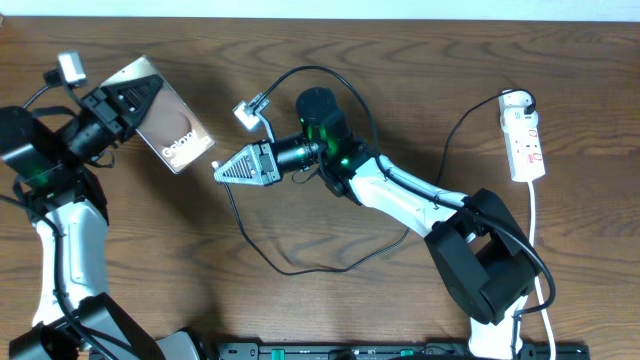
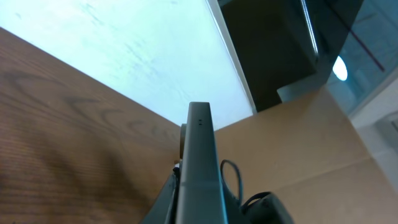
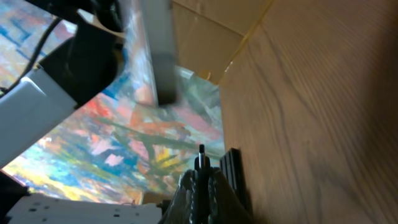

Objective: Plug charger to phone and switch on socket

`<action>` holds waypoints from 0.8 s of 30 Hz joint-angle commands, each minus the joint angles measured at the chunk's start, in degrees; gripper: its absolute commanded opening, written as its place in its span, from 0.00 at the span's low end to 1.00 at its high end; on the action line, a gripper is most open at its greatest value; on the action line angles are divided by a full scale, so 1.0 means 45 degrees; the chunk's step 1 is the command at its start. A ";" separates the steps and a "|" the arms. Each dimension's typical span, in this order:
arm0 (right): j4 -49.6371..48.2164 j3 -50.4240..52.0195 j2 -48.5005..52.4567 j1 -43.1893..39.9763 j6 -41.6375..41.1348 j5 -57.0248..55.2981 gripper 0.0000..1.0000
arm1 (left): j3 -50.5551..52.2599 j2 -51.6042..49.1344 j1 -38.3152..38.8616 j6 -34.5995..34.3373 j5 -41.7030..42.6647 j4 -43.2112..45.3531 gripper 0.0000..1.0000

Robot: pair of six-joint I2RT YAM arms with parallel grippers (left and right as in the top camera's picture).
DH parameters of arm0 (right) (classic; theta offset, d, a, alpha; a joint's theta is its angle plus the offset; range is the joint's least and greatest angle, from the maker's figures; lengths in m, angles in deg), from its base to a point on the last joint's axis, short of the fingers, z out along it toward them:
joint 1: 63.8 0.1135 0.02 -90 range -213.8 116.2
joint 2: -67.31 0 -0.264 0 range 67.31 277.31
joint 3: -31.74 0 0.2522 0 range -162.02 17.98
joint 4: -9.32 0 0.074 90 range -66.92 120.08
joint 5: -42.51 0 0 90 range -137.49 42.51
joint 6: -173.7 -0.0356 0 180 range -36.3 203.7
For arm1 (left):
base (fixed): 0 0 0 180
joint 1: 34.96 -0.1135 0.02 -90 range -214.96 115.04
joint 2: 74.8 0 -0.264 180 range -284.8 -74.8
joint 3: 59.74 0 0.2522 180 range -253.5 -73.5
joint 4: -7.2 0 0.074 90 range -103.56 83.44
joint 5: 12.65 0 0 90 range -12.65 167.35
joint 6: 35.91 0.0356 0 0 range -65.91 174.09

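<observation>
Left jaws clamped on phone, right jaws tight on charger tip.

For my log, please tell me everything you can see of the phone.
The phone is a flat rectangular slab, its bronze-grey face showing a pale oval and white "Galaxy" lettering. It is held slanted over the left rear of the table. The left pincer is shut on its left end. From the left wrist, only its thin grey edge shows.
</observation>
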 commanded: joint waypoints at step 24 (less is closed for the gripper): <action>1.7325 -0.1418 -0.0024 -0.1209 0.4284 -1.3833 0.01 | -0.0121 0.0165 -0.0204 -0.1020 0.1535 0.0199 0.07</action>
